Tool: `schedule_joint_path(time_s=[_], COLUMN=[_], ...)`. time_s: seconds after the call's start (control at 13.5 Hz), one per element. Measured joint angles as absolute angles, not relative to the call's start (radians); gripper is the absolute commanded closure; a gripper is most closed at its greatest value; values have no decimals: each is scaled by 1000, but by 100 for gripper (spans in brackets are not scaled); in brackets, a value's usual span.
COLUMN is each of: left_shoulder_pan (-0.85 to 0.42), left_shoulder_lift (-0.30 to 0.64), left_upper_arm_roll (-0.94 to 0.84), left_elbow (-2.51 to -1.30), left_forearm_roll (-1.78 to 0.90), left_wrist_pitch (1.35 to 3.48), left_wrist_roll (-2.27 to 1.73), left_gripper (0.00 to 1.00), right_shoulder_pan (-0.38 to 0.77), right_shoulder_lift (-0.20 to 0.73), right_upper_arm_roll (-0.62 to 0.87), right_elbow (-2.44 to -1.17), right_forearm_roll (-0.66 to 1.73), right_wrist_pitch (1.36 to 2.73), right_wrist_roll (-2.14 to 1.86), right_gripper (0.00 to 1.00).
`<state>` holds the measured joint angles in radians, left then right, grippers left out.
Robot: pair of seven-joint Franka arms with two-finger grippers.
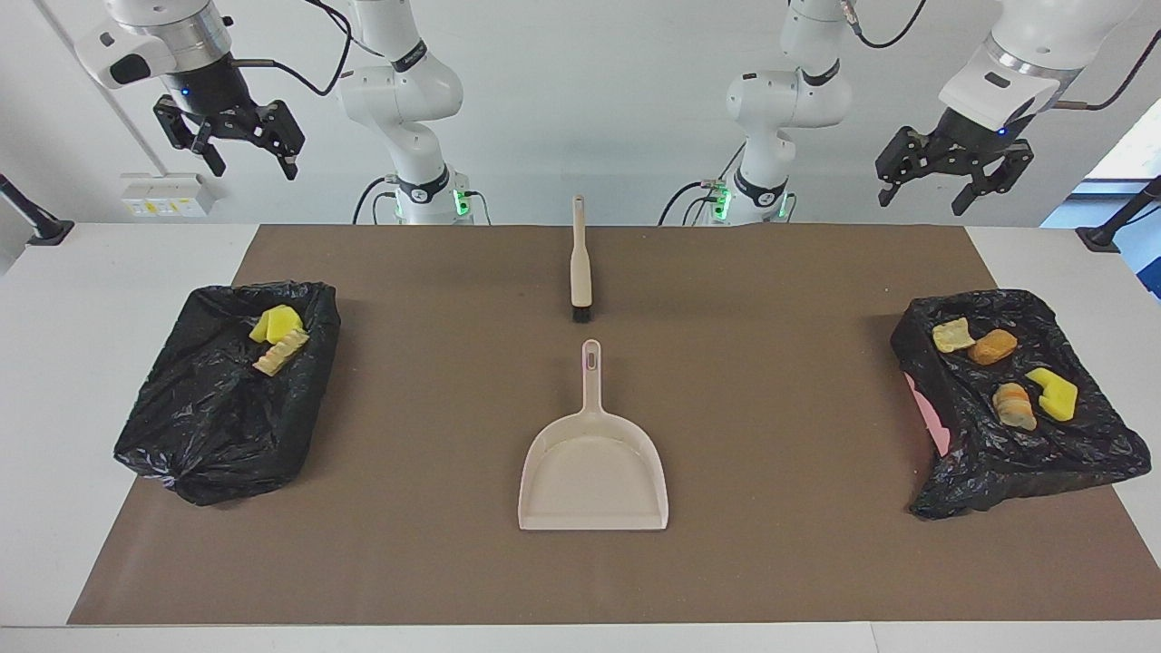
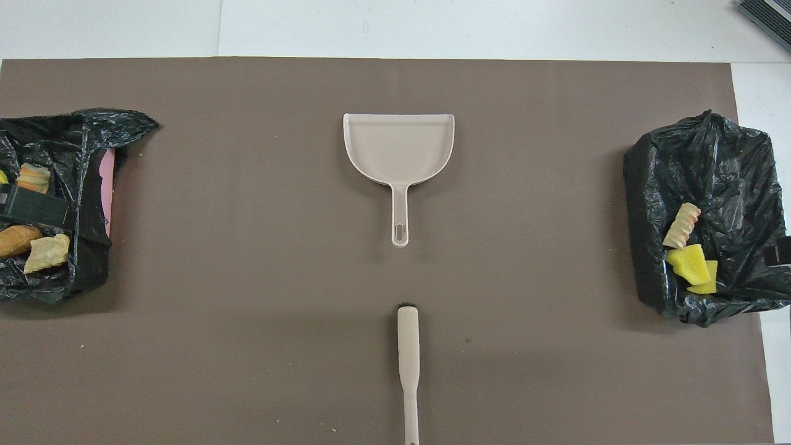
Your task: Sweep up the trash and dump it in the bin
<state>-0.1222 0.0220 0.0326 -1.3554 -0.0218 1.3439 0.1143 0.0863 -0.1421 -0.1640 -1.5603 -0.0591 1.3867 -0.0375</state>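
The trash lies in two bins lined with black bags. The bin (image 1: 998,453) at the left arm's end holds several chunks: beige (image 1: 952,336), orange-brown (image 1: 991,346), striped (image 1: 1014,405) and yellow (image 1: 1052,393). The bin (image 1: 209,426) at the right arm's end holds yellow chunks (image 1: 275,324) and a ridged beige one (image 1: 279,352). A beige dustpan (image 1: 594,472) lies mid-mat, its handle toward the robots. A beige brush (image 1: 580,263) lies nearer the robots. My left gripper (image 1: 920,207) hangs open and empty high above its bin. My right gripper (image 1: 254,172) waits open and empty, high above its end.
A brown mat (image 1: 771,408) covers the white table (image 1: 91,272). A pink patch of bin wall (image 1: 927,413) shows under the bag at the left arm's end. In the overhead view a black part of the left gripper (image 2: 31,207) covers part of that bin.
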Motion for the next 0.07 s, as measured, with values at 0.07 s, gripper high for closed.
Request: schedule_joint_path(time_s=[0.07], left_shoulder_pan=[-122], left_shoulder_lift=[22], left_upper_arm_roll=[33], left_elbow=[-1355], left_forearm_roll=[-22], left_wrist_pitch=[1343], left_wrist_roll=[115], left_gripper=[0], right_shoulder_pan=[86], right_shoulder_lift=[-142], right_upper_arm_roll=[-164], right_elbow=[-1560], right_forearm_roll=[-59], right_wrist_pitch=[1387], right_wrist_roll=[-38], right_gripper=[0])
